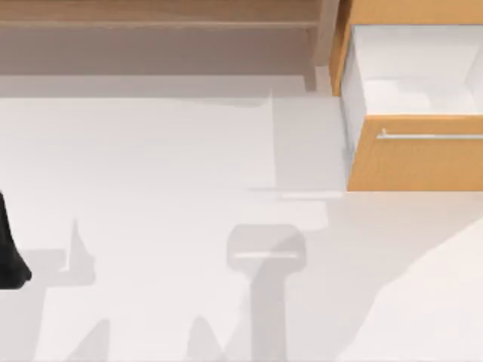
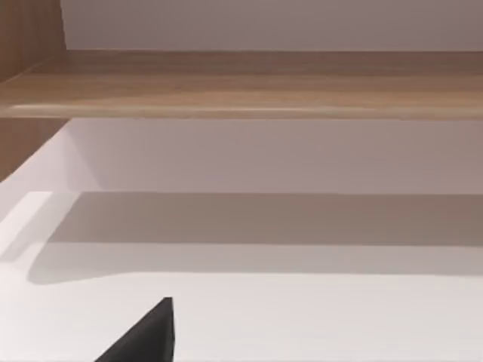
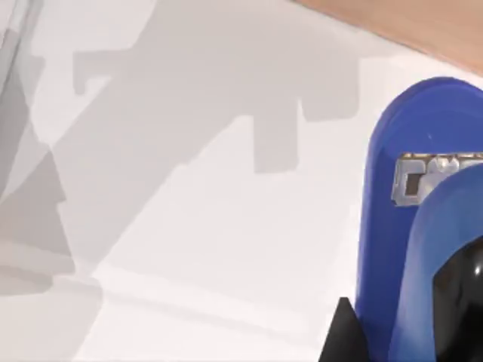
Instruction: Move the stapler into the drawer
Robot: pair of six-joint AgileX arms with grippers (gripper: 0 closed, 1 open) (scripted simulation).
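1. Right gripper (image 3: pixel 404 324): in the right wrist view its dark fingers (image 3: pixel 343 335) sit tight against the blue stapler (image 3: pixel 423 121), so I judge it clamped on the stapler and carrying it.
2. Stapler: held just above a white surface, with a strip of light wood (image 3: pixel 423 23) beyond it. I cannot tell whether that surface is the table or the drawer's floor.
3. Drawer (image 1: pixel 411 162): at the top view's upper right, already pulled out, its silver handle (image 1: pixel 430 136) facing forward and its white inside (image 1: pixel 392 68) bare.
4. Progress: opening and pick-up look done. Carrying the stapler over the drawer and letting go are left.
5. Left gripper (image 1: pixel 9 253): parked at the table's (image 1: pixel 151 166) left edge, facing the brown shelf (image 1: pixel 151 23).
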